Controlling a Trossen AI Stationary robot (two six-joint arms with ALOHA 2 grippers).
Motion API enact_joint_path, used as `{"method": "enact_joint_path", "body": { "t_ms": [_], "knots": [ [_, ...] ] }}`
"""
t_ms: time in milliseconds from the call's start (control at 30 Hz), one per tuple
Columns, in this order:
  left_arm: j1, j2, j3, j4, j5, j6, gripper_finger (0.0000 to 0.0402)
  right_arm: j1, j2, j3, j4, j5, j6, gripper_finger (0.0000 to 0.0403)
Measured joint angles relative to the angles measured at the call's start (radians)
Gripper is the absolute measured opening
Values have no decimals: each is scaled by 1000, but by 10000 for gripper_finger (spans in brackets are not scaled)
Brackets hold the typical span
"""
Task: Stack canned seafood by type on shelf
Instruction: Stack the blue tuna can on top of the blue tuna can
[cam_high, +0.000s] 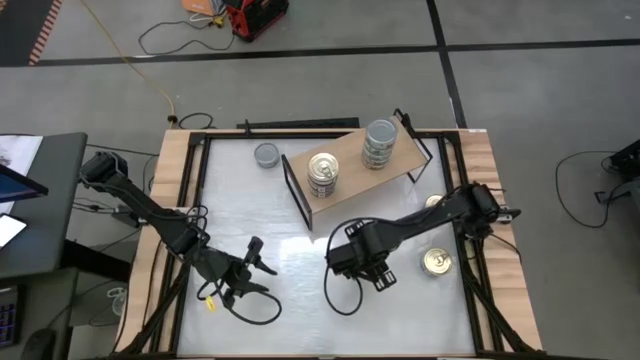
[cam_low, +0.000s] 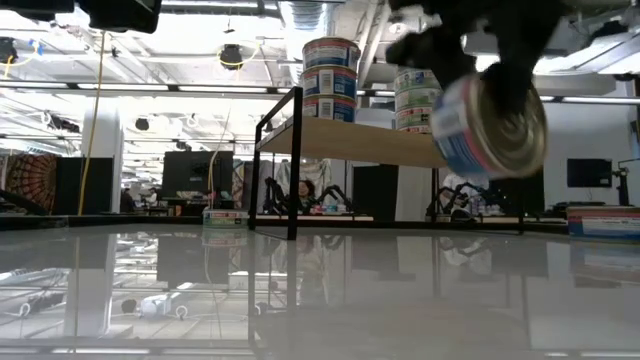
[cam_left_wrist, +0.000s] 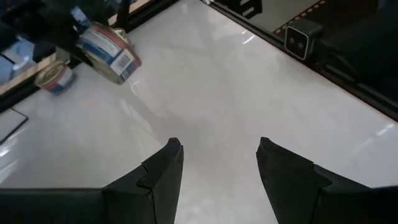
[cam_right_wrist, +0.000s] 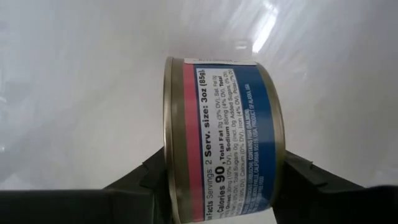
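Right gripper (cam_high: 378, 268) is clamping a blue-and-pink labelled tin (cam_right_wrist: 221, 140) between its fingers, sitting lower centre of the high view, just below the shelf (cam_high: 352, 160). Low view is showing this tin (cam_low: 490, 125) held tilted above the white table (cam_high: 300, 300), upper right of that frame. Left gripper (cam_high: 243, 278) is hovering lower left in the high view, fingers (cam_left_wrist: 163, 167) spread apart and holding nothing, only bare tabletop between them.

Shelf is lying angled across upper centre of the high view, black frame under a tan board. Two stacks are standing on it: one gold-lidded stack (cam_high: 322, 175) at its left end, one grey-topped stack (cam_high: 379, 143) toward its right. Single grey tin (cam_high: 266, 155) is sitting on the table just left of the shelf. Gold-lidded tin (cam_high: 437, 262) is lying on the table right of the right gripper; another tin (cam_high: 433, 201) is partly hiding behind the right arm.
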Motion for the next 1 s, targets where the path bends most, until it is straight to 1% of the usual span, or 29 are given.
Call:
{"method": "enact_joint_path", "body": {
  "t_ms": [267, 533, 633, 767, 900, 1000],
  "knots": [
    [0, 0, 0, 12, 12, 49, 194, -34, -1, 173, -69, -14, 38, 214],
    [0, 0, 0, 12, 14, 70, 194, -61, -2, 345, -94, -94, 48, 215],
    [0, 0, 0, 15, -5, 97, 194, -73, -2, 412, -95, -139, 66, 215],
    [7, 0, 0, 59, -70, 163, 194, -95, -2, 504, -109, -165, 76, 215],
    [38, 0, 0, 107, -76, 211, 194, -130, -2, 593, -125, -181, 113, 215],
    [69, 0, 0, 128, -102, 235, 194, -169, -38, 579, -98, -196, 128, 215]
  ]
}}
